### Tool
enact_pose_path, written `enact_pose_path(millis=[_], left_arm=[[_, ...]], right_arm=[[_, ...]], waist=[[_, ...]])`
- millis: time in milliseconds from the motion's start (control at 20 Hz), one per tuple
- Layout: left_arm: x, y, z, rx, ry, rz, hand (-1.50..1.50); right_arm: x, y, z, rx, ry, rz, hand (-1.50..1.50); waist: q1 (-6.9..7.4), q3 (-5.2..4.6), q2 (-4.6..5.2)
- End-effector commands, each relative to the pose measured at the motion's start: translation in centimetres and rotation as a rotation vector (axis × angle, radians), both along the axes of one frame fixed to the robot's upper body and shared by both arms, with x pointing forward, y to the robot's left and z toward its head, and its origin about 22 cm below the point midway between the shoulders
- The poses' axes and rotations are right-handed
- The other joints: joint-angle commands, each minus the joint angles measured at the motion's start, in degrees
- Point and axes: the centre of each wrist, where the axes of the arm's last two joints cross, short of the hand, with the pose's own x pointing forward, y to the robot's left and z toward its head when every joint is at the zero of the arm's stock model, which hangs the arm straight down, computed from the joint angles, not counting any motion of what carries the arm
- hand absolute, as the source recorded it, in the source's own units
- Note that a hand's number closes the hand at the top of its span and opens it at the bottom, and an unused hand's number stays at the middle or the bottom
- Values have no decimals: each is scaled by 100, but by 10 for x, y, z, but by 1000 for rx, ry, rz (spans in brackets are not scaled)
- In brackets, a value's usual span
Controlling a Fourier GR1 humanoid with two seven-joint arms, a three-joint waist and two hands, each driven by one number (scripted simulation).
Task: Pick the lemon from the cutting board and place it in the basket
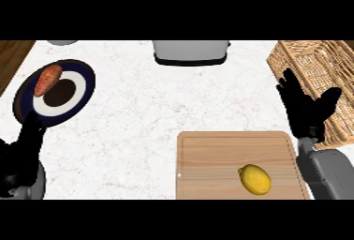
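Observation:
A yellow lemon [255,178] lies on the wooden cutting board [214,154] at the lower right, a little to the right of the board's middle. The wicker basket [311,58] stands at the right edge, beyond the board. My right hand [304,108] is raised with straight fingers in front of the basket's left side, up and to the right of the lemon and apart from it. My left hand [21,154] rests open at the lower left edge, fingers up, holding nothing.
A dark blue and white plate [77,96] with an orange sweet potato [47,79] on it sits at the left. A grey toaster [191,51] stands at the back centre. A wooden strip [12,54] borders the white marble counter [152,122] at the upper left.

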Motion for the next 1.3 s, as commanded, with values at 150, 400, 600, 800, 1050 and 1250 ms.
enact_pose_path(millis=[150,400,600,800,1050,1250], left_arm=[[27,-16,24,36,-63,-205,0],[36,-40,28,-14,-72,-339,0],[46,-25,32,-26,-40,-311,0],[40,1,27,-30,-16,-304,0],[46,1,26,-26,-32,-325,0],[54,2,35,-18,-24,-315,0]], right_arm=[[21,83,60,257,-304,667,150],[-7,147,119,50,-658,1349,-150],[-54,154,90,145,-809,1562,-150],[-105,109,84,31,-855,1547,-150],[-104,68,134,-372,-717,1584,-150],[-97,59,193,-778,-800,1388,-150]], waist=[[255,-17,62],[402,-35,-40],[-145,-41,-9],[-217,-61,-52],[-171,-77,-47],[-177,-88,-73]])
